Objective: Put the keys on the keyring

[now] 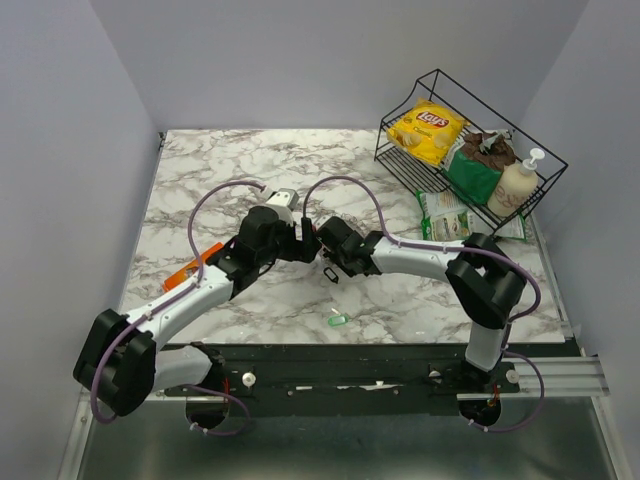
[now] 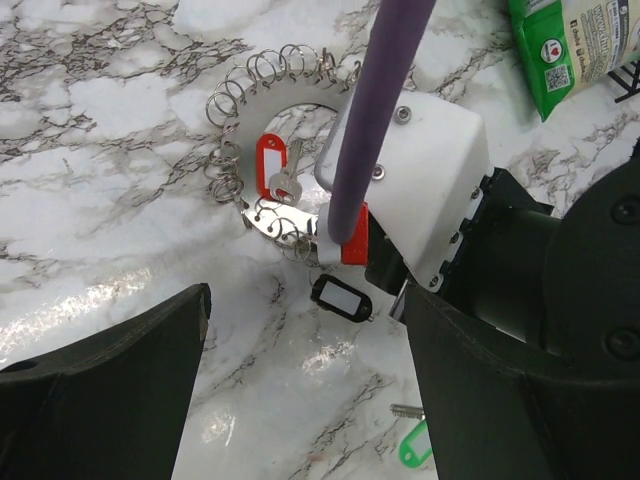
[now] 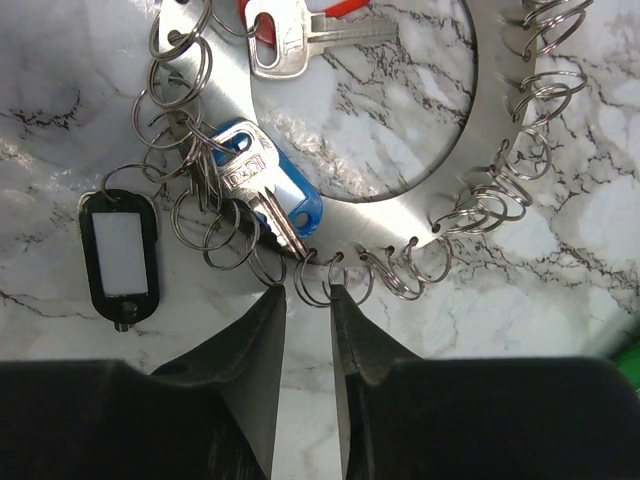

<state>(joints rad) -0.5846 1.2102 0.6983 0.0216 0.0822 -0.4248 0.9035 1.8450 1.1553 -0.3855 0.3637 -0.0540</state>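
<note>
Two arms are bolted at the near edge of a marble-patterned tabletop [image 1: 250,170], both reaching inward to meet at its middle.

1. Green key [image 1: 337,319]: loose on the tabletop between the arm bases and the claws, well apart from the keyring.
2. Black tag [image 2: 338,295], white insert: flat on the tabletop just beside the keyring's near edge, its small loop among the split rings.
3. Orange tube [image 1: 192,268]: on the tabletop at the left, partly hidden by the left arm.
4. Right claw [image 3: 305,292]: jaws narrow with a slim gap between them, tips set either side of one small split ring on the keyring's rim. Whether they pinch it cannot be told.
5. Left claw [image 2: 305,310]: jaws wide, holding nothing, hovering to the left of the keyring.
6. Keyring [image 3: 470,190]: flat silvery hoop lying at the tabletop's centre, its rim strung with many small split rings.
7. Blue key [image 3: 275,190]: resting on the hoop, blade pointing towards the right claw's tips, bow among the split rings.
8. Red key [image 2: 272,165]: lying inside the hoop's opening.
9. Green packet [image 1: 445,215]: flat on the tabletop at the right, just in front of the basket.
10. Black wire basket [image 1: 438,73]: far right corner, holding a yellow crisp bag [image 1: 425,130], a green bag [image 1: 475,172] and a cream pump bottle [image 1: 517,185].
</note>
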